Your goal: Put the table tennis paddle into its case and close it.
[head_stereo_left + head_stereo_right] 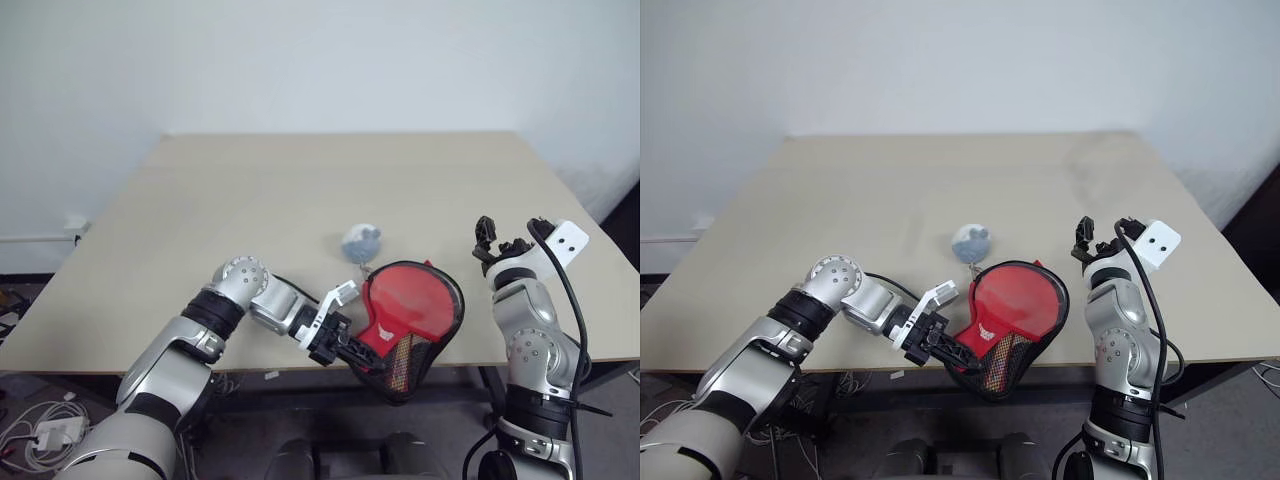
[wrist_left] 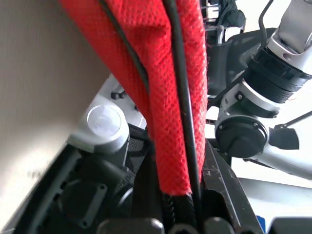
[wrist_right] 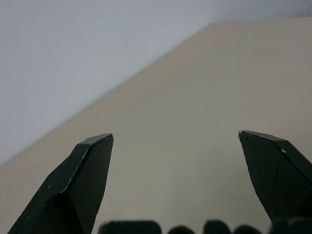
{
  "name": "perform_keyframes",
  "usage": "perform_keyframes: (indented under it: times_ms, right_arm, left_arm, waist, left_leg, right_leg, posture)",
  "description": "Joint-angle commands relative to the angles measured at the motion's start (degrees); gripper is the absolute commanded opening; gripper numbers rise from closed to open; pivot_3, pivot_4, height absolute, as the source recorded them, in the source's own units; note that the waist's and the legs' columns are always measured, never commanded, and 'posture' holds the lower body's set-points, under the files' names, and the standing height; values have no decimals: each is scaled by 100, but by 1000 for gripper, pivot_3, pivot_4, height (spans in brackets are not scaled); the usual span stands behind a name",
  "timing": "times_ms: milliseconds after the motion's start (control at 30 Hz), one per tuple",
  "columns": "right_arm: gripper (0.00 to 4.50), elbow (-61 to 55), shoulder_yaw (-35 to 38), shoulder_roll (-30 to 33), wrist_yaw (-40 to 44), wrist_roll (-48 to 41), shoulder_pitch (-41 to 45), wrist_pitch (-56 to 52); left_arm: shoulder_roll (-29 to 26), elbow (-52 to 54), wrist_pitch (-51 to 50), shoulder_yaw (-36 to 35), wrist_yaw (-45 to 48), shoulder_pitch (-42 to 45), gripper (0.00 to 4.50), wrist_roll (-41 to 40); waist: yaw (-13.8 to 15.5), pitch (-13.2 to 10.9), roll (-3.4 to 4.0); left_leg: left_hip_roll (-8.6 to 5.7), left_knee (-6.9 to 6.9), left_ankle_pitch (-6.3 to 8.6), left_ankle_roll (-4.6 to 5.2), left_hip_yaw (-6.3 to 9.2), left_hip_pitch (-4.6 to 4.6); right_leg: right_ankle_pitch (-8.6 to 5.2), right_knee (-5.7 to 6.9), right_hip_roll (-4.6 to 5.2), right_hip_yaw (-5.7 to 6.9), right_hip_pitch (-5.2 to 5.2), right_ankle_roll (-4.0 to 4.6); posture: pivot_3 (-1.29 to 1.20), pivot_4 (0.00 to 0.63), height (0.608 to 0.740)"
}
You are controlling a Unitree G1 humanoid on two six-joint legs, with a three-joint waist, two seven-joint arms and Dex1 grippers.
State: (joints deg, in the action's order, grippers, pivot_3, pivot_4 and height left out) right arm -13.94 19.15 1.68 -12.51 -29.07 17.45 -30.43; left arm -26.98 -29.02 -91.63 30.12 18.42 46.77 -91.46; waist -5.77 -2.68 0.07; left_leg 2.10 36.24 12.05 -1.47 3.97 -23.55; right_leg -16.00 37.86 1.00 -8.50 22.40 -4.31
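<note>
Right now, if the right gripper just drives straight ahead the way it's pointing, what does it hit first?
Probably nothing. The right gripper, jaws open, points out over bare table toward the far edge and the wall. The way looks free, though its height above the tabletop is hard to judge.

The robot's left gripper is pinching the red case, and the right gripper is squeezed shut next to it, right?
Not quite. The left gripper does pinch the case, but the right gripper is wide open with nothing between its fingers. The right wrist view shows that.
</note>
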Motion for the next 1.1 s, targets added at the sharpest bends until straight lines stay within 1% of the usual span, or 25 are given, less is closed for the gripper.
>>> perform_keyframes:
  times_ms: [33,133,367,500,633,767,833,867,1000,1100]
  right_arm:
    - [4500,-285,9,32,-52,14,48,-10]
    - [4500,-352,26,54,-57,-3,-11,-76]
    - [4500,-216,47,91,-16,0,54,-115]
    - [4500,-109,1,124,53,2,185,-114]
    - [4500,11,-8,135,73,38,267,-84]
    - [4500,32,-60,141,109,37,299,-91]
    - [4500,72,-51,159,111,46,310,-82]
    - [4500,90,-45,166,113,46,315,-75]
    - [4500,109,-46,186,102,66,335,-56]
    - [4500,109,-71,184,106,92,333,-47]
  left_arm:
    - [-26,235,-87,-27,-411,-17,14,-595]
    - [-200,261,-87,-185,-836,-198,14,-924]
    - [-309,216,-87,-564,-1543,-239,14,-1139]
    - [-230,51,-80,-861,-1770,-225,14,-1065]
    - [-127,272,39,-1139,-1951,-399,14,-1084]
    - [-56,187,20,-1323,-2150,-413,14,-989]
    - [-13,39,15,-1413,-2272,-400,632,-960]
    - [12,-26,14,-1456,-2322,-394,837,-939]
    - [170,-296,48,-1733,-2490,-327,2205,-791]
    - [243,-181,-21,-1900,-2473,-360,3200,-684]
  waist:
    - [-1,0,0]
    - [-5,0,0]
    - [5,0,0]
    - [1,0,0]
    - [2,0,0]
    - [10,0,0]
    - [11,0,0]
    - [13,0,0]
    - [11,0,0]
    - [11,0,0]
  left_leg:
    - [0,1,0,0,0,0]
    - [0,-1,0,0,0,0]
    - [0,0,-1,-1,-1,0]
    - [0,0,-2,-3,-2,0]
    - [-1,0,-3,-5,-2,0]
    - [-1,-1,-5,-9,-1,0]
    - [-1,0,-6,-9,-2,-1]
    - [-1,0,-6,-9,-2,0]
    - [-2,-1,-6,-10,-1,0]
    - [-2,-1,-6,-10,-1,-1]
  right_leg:
    - [0,0,0,0,0,0]
    - [0,0,0,0,2,1]
    - [0,-1,0,0,1,1]
    - [0,-2,0,0,2,2]
    - [0,-2,0,0,1,2]
    - [1,-2,0,0,2,3]
    - [1,-2,0,0,2,2]
    - [1,-2,0,-1,2,2]
    - [1,-2,0,0,3,2]
    - [1,-2,0,0,3,2]
  posture:
    - [0,0,740]
    - [0,0,740]
    - [0,0,740]
    - [0,0,740]
    - [0,0,740]
    - [0,0,740]
    - [0,0,740]
    - [0,0,740]
    - [0,0,740]
    - [0,0,740]
